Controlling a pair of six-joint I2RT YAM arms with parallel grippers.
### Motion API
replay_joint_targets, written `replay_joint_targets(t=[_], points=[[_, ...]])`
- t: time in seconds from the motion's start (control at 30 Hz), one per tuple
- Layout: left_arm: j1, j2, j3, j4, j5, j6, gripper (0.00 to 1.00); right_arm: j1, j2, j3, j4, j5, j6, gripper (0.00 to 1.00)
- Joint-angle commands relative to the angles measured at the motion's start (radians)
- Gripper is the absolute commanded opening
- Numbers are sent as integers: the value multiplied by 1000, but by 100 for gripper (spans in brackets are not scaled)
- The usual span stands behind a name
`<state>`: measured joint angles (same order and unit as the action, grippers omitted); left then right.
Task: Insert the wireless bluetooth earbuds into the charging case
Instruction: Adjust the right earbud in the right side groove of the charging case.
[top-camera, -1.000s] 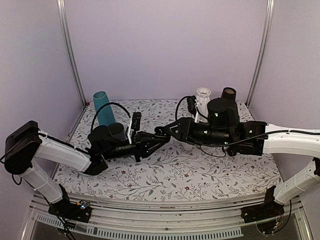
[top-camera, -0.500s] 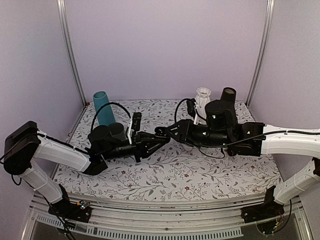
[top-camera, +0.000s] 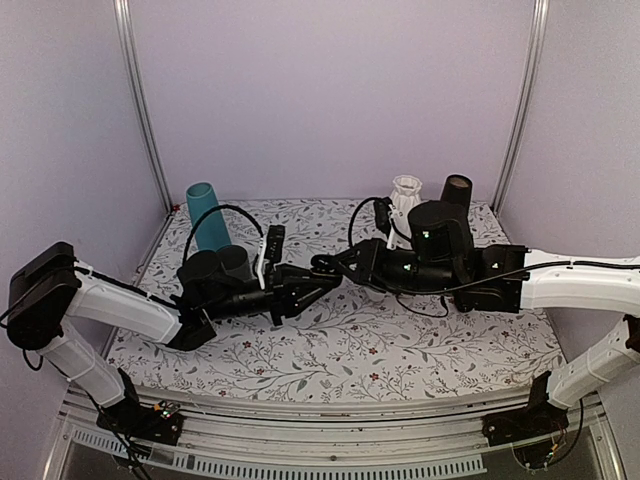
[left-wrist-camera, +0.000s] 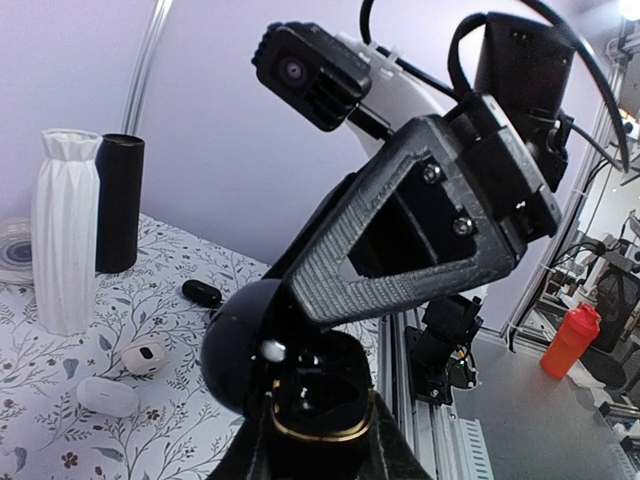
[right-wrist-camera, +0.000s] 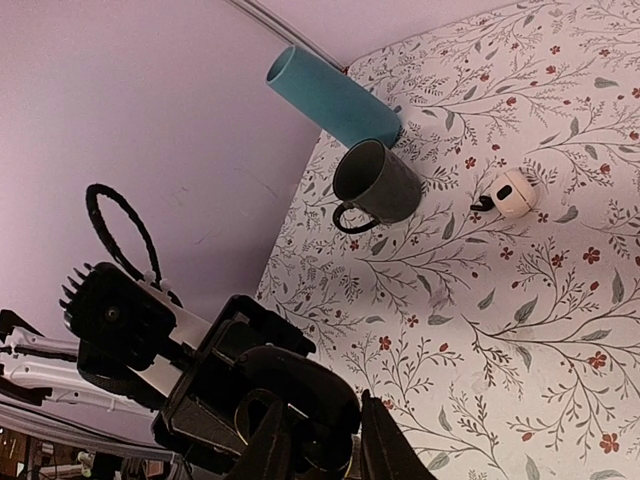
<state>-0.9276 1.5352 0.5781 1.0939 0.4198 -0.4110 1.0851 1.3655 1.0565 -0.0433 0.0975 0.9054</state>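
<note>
My left gripper is shut on the glossy black charging case and holds it above the table. The lid is open and a gold rim rings its well. The case also shows in the right wrist view. My right gripper meets it from the right. One grey ribbed finger reaches down over the open well. In the right wrist view its fingers stand a narrow gap apart, still closing. A small black oblong piece lies on the table.
A grey mug and a teal cylinder stand at the back left. A white vase and a black cylinder stand at the back right. White pebble-shaped pieces lie on the floral cloth. A black camera sits on the left wrist.
My right gripper has moved a little left and closer to the case held by my left gripper. The left arm has hardly moved.
</note>
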Motion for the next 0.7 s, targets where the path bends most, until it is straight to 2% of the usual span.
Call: replay_joint_targets(t=[0.0,0.27,0.47,0.67], points=[[-17,-19,20,-4,-13,22,0,-7,4,2,4,35,-1,21],[-17,-23,25,-35,-44,38,0,-7,10,14,-19,36,-17,10],[-17,-41,29,-102,-74,104,0,-7,4,37,-77,41,-59,8],[-17,-64,28,-166,-88,200,0,-7,-8,89,-161,-2,-174,7]])
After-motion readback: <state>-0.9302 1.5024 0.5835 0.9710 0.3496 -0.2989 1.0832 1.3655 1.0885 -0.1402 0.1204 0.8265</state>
